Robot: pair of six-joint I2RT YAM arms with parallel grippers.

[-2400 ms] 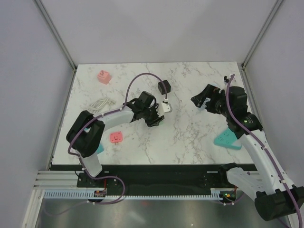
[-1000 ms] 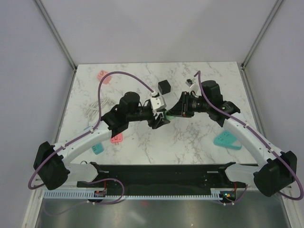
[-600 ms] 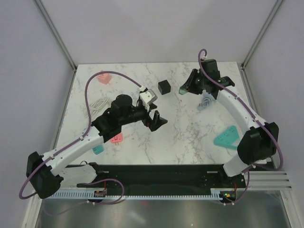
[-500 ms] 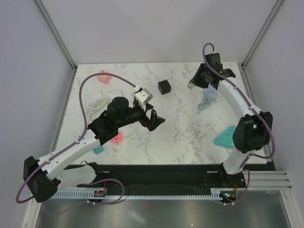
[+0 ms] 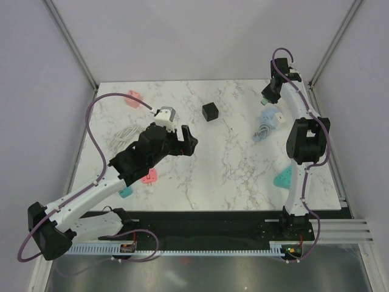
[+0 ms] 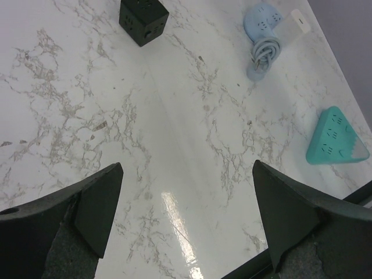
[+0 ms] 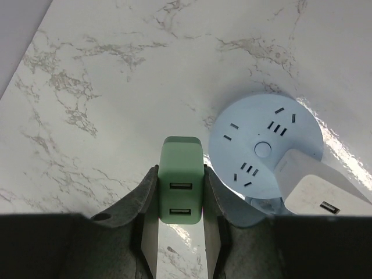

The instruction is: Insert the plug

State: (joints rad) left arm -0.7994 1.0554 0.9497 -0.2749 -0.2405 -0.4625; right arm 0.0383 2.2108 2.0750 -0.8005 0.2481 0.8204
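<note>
The plug point(image 7: 181, 165) is a green block with two USB ports, and my right gripper point(image 7: 181, 197) is shut on its sides. It hangs above the marble beside a round blue socket strip point(image 7: 256, 136), to the strip's left and apart from it. A white adapter point(image 7: 314, 189) sits in that strip. From above, the right gripper point(image 5: 269, 95) is at the far right corner, just behind the blue strip point(image 5: 267, 121). My left gripper point(image 5: 186, 141) is open and empty over the table's middle; in its wrist view its fingers point(image 6: 96, 203) frame bare marble.
A black cube socket point(image 5: 210, 112) stands at the back centre. A teal triangular strip point(image 5: 287, 178) lies at front right. Pink pieces point(image 5: 132, 97) point(image 5: 148, 176), a small teal piece point(image 5: 126, 191) and a white cable coil point(image 5: 124, 134) are on the left. The right wall rail is close to the right arm.
The left gripper opened, let go of the plug and drew back left. The right gripper carried the plug from the table's middle to the far right, beside the blue strip.
</note>
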